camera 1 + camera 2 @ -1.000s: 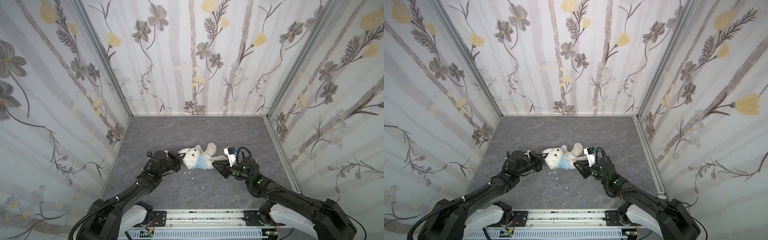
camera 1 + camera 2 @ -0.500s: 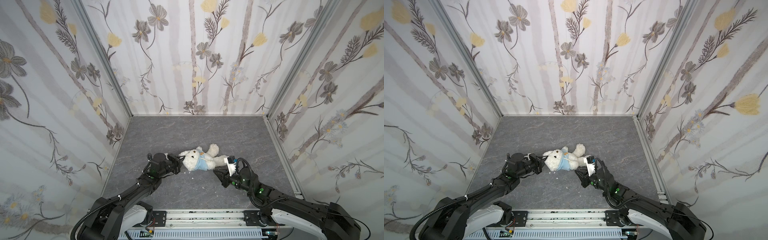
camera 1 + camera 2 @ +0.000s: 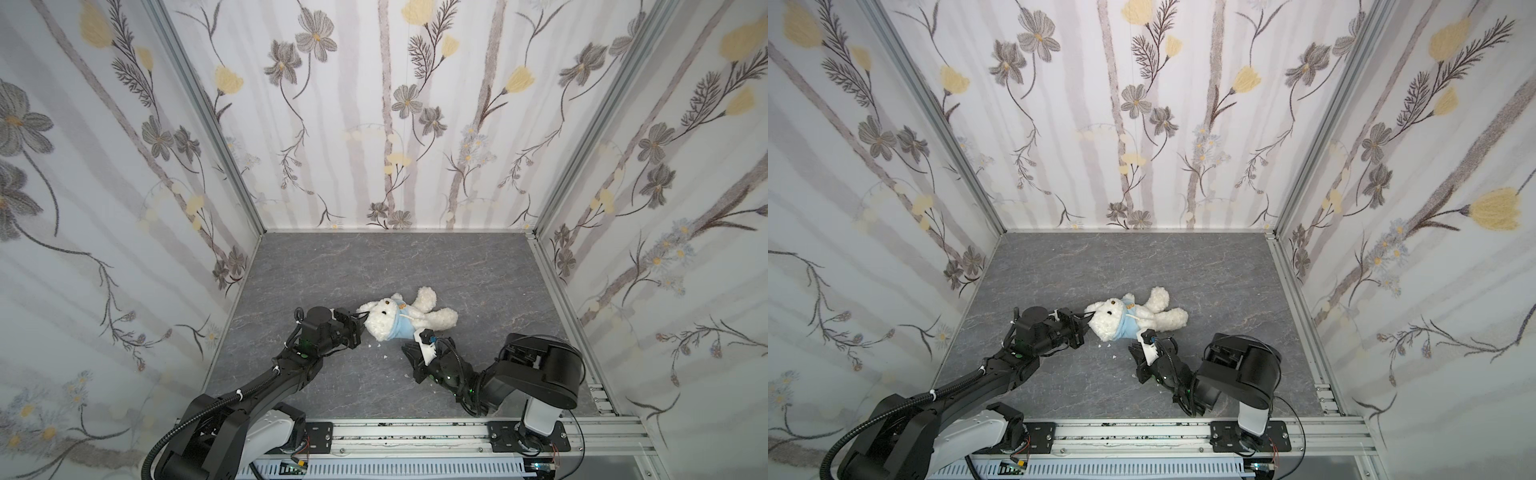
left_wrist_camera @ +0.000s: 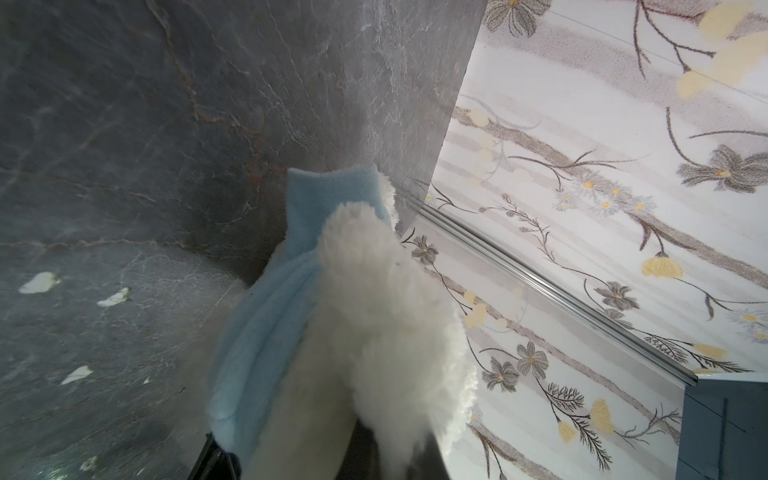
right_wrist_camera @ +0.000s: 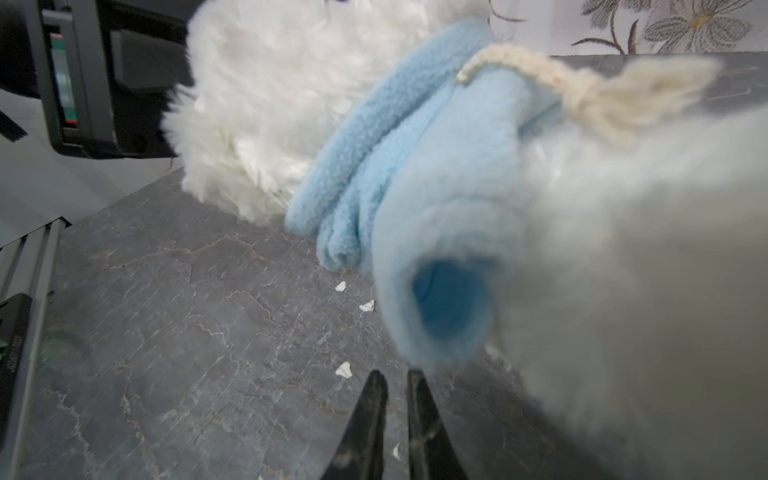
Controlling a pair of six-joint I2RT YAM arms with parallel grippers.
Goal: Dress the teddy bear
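Sleeve step, apparently: left pincer (image 3: 360, 320) clenched on teddy bear (image 3: 382, 325) head; right pincer (image 5: 395, 374), nearly clenched and empty, should next grip hoodie (image 5: 436, 187) cuff.

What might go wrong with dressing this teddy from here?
The left tool seems to pinch only fluffy fur by the teddy bear's head; a tug might slip it free. The right tool holds nothing beside the hoodie's empty sleeve opening, so it could shove the fabric instead.

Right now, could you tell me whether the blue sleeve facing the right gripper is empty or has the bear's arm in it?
Empty at its cuff: the sleeve shows a hollow blue opening, with no white fur inside.
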